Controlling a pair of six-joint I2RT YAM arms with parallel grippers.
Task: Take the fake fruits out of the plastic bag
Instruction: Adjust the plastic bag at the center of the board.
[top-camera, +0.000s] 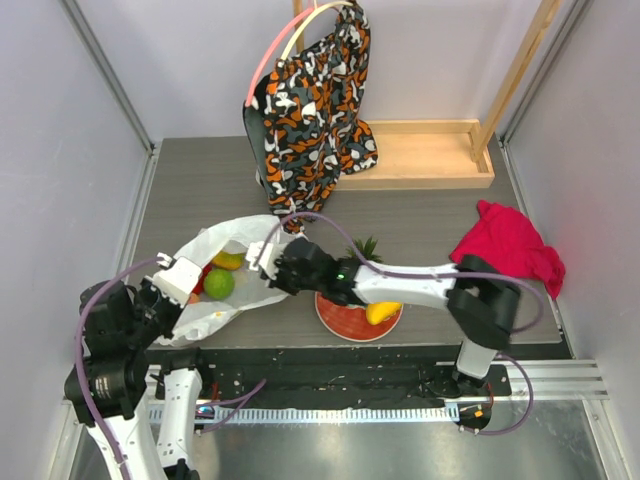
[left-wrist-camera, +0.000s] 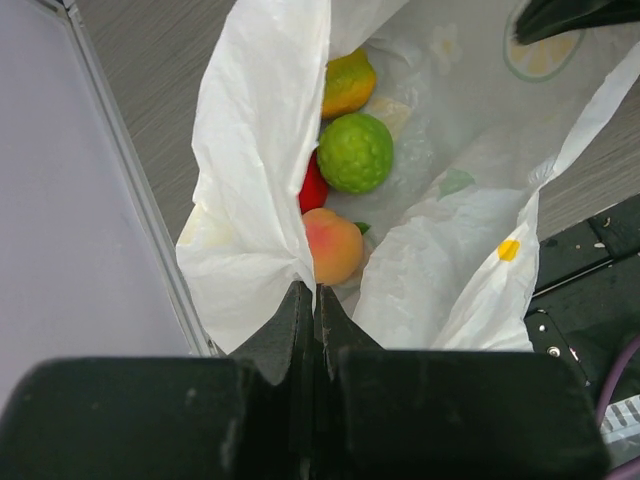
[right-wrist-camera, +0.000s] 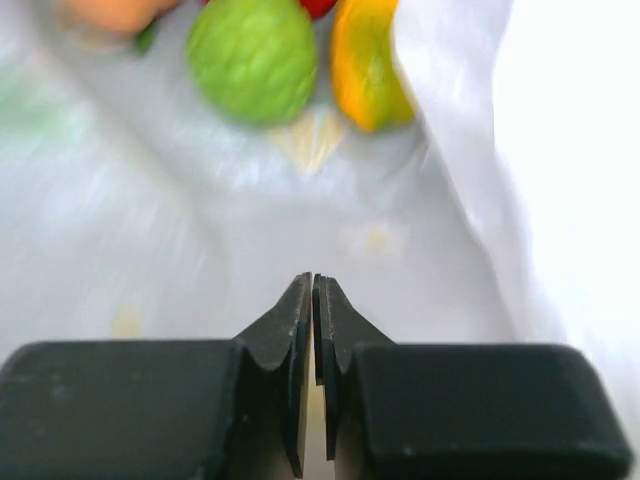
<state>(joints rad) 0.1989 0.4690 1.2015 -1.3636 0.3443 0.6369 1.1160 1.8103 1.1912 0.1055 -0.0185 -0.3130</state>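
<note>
The left tool (left-wrist-camera: 313, 290) is clamped on the rim of the thin translucent white plastic bag (left-wrist-camera: 250, 150) on the grey desk (top-camera: 420, 225); the right tool (right-wrist-camera: 312, 280) hangs inside its mouth, jaws together, seemingly empty; the bumpy green plastic lime (left-wrist-camera: 355, 152) and glossy peach-orange toy fruit (left-wrist-camera: 333, 245) lie deeper in; closed like this it may snag film, not fruit, and drag the bag.

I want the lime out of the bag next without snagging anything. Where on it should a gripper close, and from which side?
Grip the green lime across its round middle, coming down through the open mouth of the plastic bag. Its top is bare, while the mango and red piece sit close on two sides, so the fingers probably belong on its freer flanks.
</note>
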